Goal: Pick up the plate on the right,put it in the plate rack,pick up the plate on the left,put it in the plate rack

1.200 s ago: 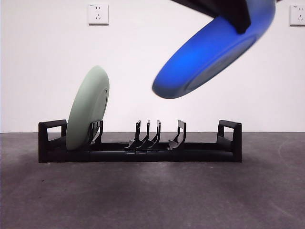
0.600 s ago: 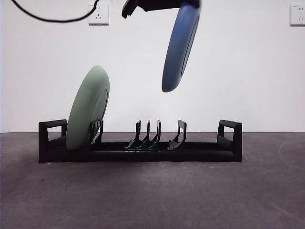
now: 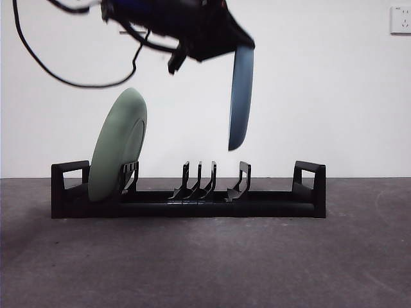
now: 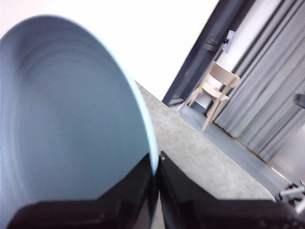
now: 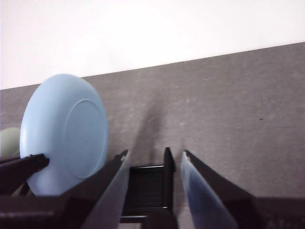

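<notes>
Blue plate (image 3: pixel 241 96) hangs edge-down, near upright, above the plate rack (image 3: pixel 188 196), clear of the prongs by a gap; the left gripper (image 4: pixel 156 164) pinches its rim so it can drop between them. A green plate (image 3: pixel 119 146) already leans in the rack. The right gripper (image 5: pixel 153 164) waits, jaws spread, holding nothing.

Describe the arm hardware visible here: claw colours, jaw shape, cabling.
Both claws are black with long, tapering wedge jaws. The left claw looks glossy; the right claw has pale, shiny inner jaw faces. In the front view, loose black cables loop off the dark, blocky arm.
</notes>
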You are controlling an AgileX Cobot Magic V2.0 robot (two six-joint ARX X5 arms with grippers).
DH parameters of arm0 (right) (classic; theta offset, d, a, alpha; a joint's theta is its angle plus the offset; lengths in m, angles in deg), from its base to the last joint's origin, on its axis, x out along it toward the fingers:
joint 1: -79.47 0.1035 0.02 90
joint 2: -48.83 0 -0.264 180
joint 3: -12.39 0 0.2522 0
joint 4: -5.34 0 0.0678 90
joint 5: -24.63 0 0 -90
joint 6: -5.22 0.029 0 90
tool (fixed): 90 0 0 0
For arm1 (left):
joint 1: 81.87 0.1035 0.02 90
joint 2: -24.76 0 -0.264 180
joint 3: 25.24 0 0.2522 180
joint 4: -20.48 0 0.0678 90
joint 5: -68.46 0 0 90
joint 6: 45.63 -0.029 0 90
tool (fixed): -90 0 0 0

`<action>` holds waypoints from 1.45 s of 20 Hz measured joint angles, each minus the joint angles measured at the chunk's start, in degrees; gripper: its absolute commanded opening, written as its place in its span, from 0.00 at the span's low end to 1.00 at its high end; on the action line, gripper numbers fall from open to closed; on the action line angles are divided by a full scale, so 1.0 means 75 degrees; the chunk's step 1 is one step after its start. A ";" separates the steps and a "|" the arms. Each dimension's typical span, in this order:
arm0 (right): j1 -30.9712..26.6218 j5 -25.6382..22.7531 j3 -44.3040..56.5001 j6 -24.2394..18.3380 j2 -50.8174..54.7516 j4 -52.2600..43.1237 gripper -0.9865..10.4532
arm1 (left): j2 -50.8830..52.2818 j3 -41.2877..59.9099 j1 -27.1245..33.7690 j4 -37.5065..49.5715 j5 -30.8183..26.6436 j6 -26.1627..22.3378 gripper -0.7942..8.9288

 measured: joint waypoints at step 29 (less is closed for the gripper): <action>0.0000 -0.0023 0.0000 -0.0085 -0.0256 -0.0122 0.25 | -0.0799 0.0000 -0.0029 -0.0755 -0.0393 -0.0137 0.08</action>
